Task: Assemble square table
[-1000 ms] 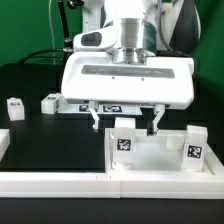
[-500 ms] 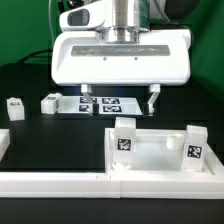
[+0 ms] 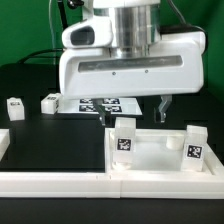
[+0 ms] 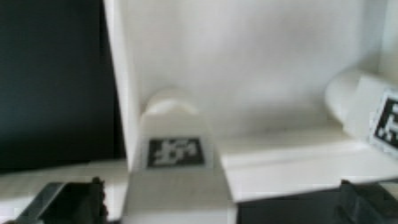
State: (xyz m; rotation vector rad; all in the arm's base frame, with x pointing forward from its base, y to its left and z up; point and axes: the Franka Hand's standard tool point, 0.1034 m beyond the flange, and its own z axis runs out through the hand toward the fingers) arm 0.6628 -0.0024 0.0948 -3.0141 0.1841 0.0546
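Black bench with a green backdrop behind it makes up the scene, and a long white rail runs along the near edge. Just behind that rail, on the exterior view's right, lies the white tabletop, a shallow tray with a raised rim. Two tagged pieces stand upright on it: a left leg toward its left side and a right leg at its right edge.

The pincer hangs over the far left part of the tabletop, above the left leg. Its jaws are spread wide and grasp nothing. In the wrist view the two dark fingertips sit well apart with the left leg between them, and neither visibly touches it. Whether they have come down level with the leg I cannot tell.

Farther back, partly hidden by the arm's white hand, the marker board lies flat. Well away on the exterior view's left rest a loose leg and a second loose leg, apart from each other.
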